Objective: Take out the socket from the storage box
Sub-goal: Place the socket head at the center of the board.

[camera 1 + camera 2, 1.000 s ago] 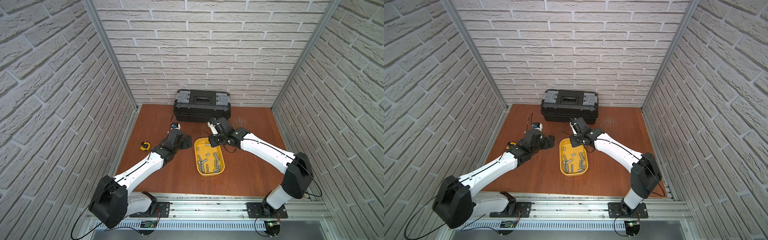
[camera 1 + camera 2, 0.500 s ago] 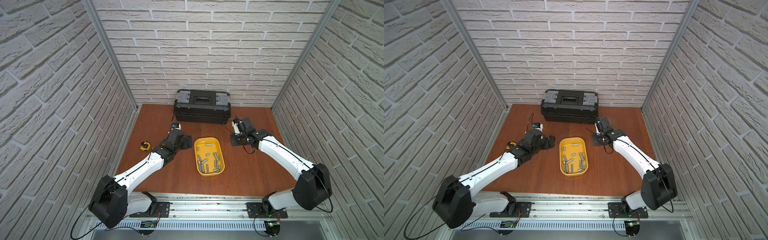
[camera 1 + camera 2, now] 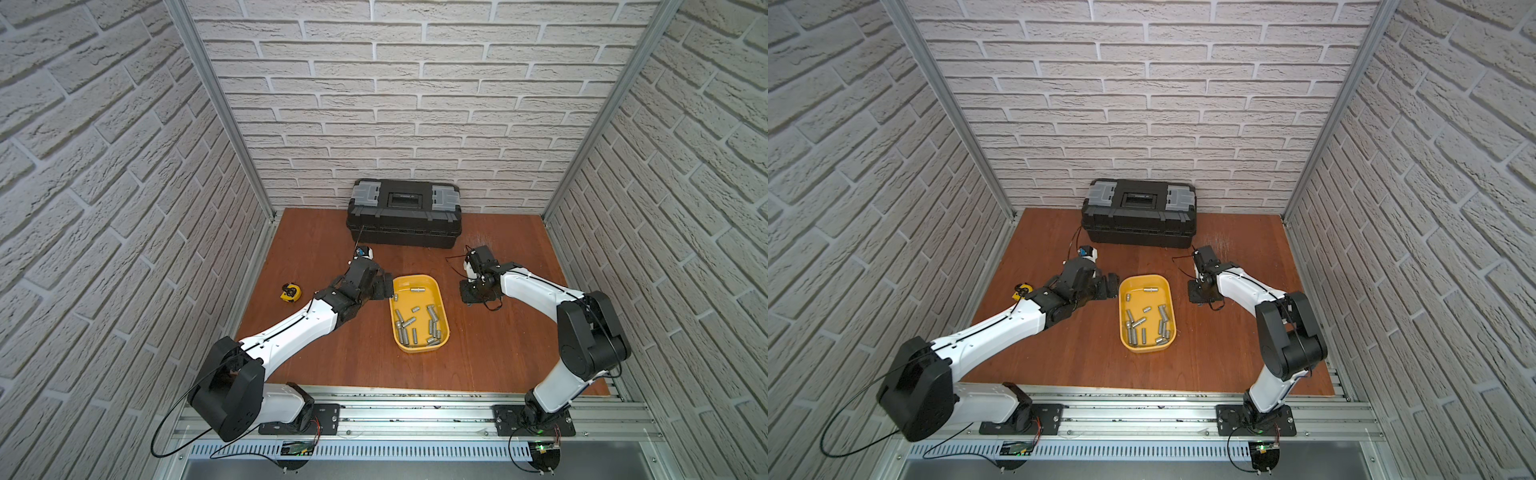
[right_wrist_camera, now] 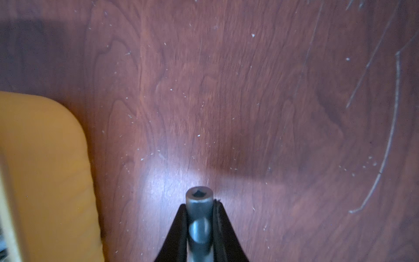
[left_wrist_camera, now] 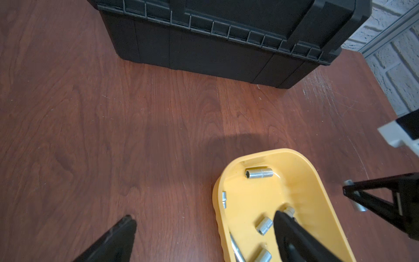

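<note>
A black plastic toolbox [image 3: 404, 220] with grey latches stood at the back of the reddish wooden desk [image 3: 498, 345], a small yellow tape measure [image 3: 289, 292] far left. The shallow yellow plastic storage box [image 3: 420, 347] held loose metal sockets [image 3: 409, 326]. Beside it, over bare desk, the right tool [image 4: 199, 207] was clamped on a grey metal socket [image 4: 199, 197]. The left tool [image 5: 203, 216] gaped across the box's rim.

2 arms [image 3: 291, 332]: white links, black joints; thin black cables [image 3: 152, 440]; left gripper [image 5: 205, 216] black.
</note>
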Robot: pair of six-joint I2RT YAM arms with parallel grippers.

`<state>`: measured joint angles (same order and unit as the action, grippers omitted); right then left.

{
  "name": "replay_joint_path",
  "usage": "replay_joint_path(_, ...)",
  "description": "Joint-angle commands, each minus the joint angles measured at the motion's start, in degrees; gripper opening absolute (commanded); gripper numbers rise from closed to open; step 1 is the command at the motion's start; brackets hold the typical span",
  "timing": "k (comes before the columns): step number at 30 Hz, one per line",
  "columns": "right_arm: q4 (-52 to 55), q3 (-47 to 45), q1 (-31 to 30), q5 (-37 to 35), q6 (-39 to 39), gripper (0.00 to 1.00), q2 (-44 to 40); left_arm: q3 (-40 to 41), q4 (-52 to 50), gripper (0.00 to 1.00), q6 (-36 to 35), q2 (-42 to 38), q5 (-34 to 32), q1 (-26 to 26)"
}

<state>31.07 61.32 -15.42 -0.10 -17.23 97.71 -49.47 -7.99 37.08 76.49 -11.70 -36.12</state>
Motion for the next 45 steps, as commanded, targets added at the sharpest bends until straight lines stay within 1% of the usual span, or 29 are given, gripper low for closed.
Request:
replay_joint_path(1,-3.27,-0.15,0.74,0.19,-0.63,0.09,0.85,-1.85,0.13,0.98,-0.99,0.42,-1.08,-0.57)
replay_joint_path(14,-3.89,1.34,1.09,1.37,-0.74,0.09,6.60,-1.98,-0.01,0.98,-1.59,-0.17,-2.01,-1.01)
replay_joint_path(26,-4.62,0.39,1.04,1.88,-1.00,0.12,6.37,-3.00,-1.46,0.98,-2.85,-0.16,-2.71,-1.67)
replay_joint_path(30,-4.53,0.19,1.08,1.86,-0.87,0.16,5.91,-3.06,-1.35,0.98,-2.67,0.23,-2.80,-1.95)
replay_joint_path(36,-4.38,0.19,1.08,1.67,-1.31,0.28,4.97,-3.91,-1.36,0.98,-3.30,0.97,-2.71,-2.37)
replay_joint_path(43,-3.10,0.80,1.08,1.95,-1.21,0.40,3.12,-7.42,-3.65,0.98,-5.05,3.73,-2.14,-3.07)
replay_joint_path(45,-2.22,1.32,1.09,1.70,-0.66,0.42,2.56,-8.60,-4.36,0.98,-5.24,4.65,-1.03,-3.03)
